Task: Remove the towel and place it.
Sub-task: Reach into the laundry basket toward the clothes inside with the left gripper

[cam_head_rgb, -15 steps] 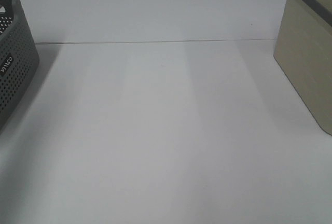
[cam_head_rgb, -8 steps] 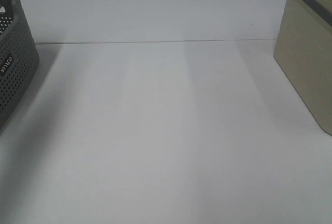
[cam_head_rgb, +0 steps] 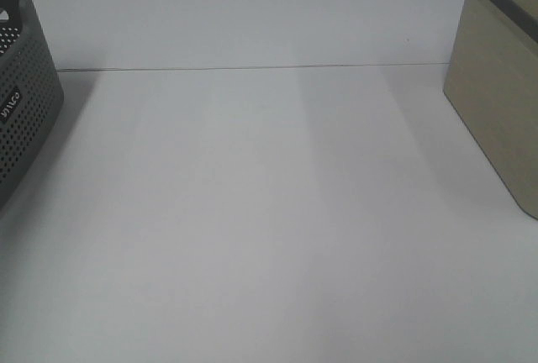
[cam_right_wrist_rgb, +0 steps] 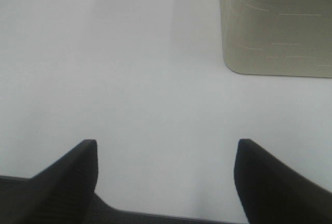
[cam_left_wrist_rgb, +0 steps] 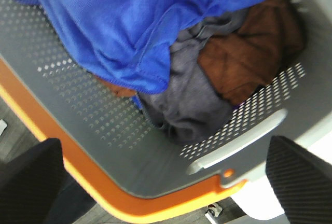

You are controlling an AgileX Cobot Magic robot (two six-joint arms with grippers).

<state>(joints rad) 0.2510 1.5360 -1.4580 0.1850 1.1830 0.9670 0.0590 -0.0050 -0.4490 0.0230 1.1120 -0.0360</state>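
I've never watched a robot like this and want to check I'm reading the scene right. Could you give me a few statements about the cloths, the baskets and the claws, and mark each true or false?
1. The blue towel lies in the grey basket. True.
2. The left gripper is shut on the towel. False: its jaws stand open over the basket and it holds nothing.
3. The towel is the only cloth in the basket. False: a brown cloth and a grey cloth lie beside it.
4. The right gripper is open over the white table, with the beige bin nearby. True.
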